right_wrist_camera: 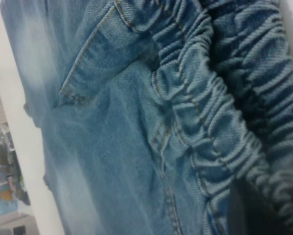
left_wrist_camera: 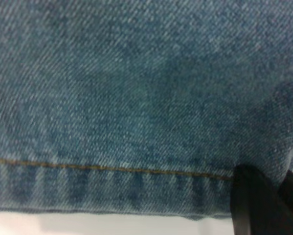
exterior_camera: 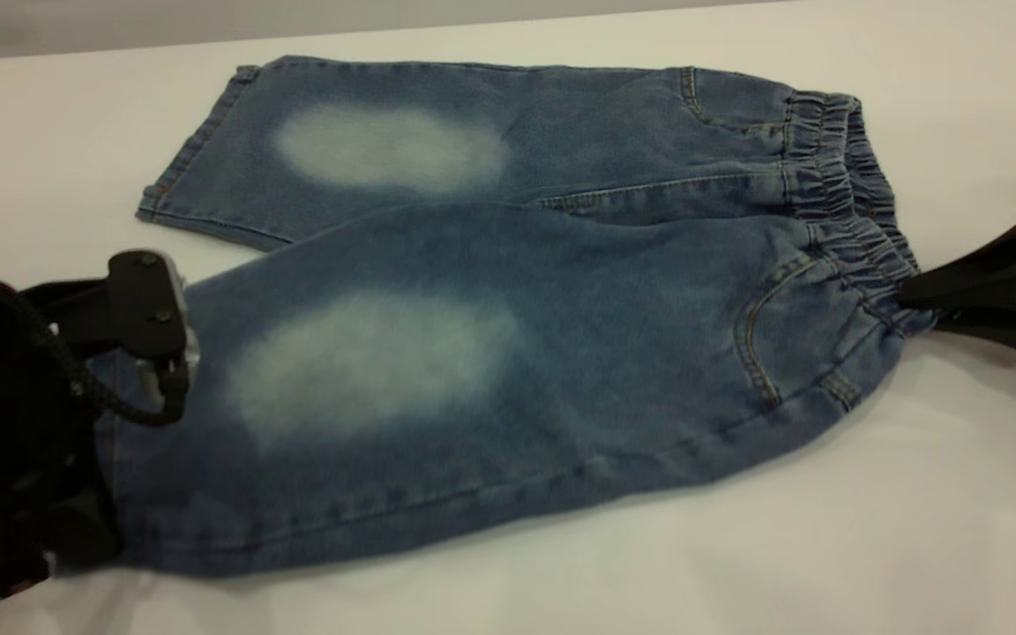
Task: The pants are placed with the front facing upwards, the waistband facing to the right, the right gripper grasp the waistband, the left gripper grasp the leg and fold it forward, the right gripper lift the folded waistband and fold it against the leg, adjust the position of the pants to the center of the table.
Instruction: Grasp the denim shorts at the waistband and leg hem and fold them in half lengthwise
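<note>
The pants (exterior_camera: 508, 291) lie flat on the table (exterior_camera: 870, 547), waistband rightward. My right pincer (exterior_camera: 909, 295) is clamped on the waistband's near corner; my left pincer (exterior_camera: 133, 388) has the near leg (exterior_camera: 367, 397) hem gripped.

The exterior camera looked down at a slant across the table (exterior_camera: 914, 547), near enough that the pants (exterior_camera: 508, 353) filled most of the frame. The left wrist camera sat almost against the leg (left_wrist_camera: 136, 98) hem. The right wrist camera hung close over the waistband (right_wrist_camera: 219, 98), which the exterior view shared at right.
</note>
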You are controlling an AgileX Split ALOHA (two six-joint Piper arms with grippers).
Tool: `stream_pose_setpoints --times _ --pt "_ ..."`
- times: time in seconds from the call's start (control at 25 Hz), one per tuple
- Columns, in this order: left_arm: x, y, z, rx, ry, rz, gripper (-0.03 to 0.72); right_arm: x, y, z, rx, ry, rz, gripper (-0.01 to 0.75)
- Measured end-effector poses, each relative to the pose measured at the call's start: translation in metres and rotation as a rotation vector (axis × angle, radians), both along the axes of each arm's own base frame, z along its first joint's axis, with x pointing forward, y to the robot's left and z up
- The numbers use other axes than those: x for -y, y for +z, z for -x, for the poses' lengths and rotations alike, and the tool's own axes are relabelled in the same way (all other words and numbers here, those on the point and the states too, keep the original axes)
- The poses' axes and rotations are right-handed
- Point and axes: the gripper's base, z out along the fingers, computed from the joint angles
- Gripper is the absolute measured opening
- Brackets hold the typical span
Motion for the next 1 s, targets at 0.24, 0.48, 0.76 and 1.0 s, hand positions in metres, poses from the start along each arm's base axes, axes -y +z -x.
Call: stream_pose_setpoints --times 0.24,0.48,0.76,1.0 --pt "0.001 0.026 0.000 0.056 -0.005 0.027 0.061 -0.010 0.001 0.027 -0.077 -0.003 -0.054 0.035" --pt "-0.005 0.039 0.023 0.055 -0.008 0.032 0.061 -0.011 0.017 0.054 -0.123 -0.044 -0.073 0.035" --pt "-0.008 0.077 0.026 0.297 -0.032 0.067 0.061 -0.007 0.042 0.069 -0.089 -0.091 -0.066 0.035" --pt "-0.006 0.116 0.001 0.654 -0.015 0.112 0.061 -0.010 0.055 0.063 -0.005 -0.101 -0.158 0.035"
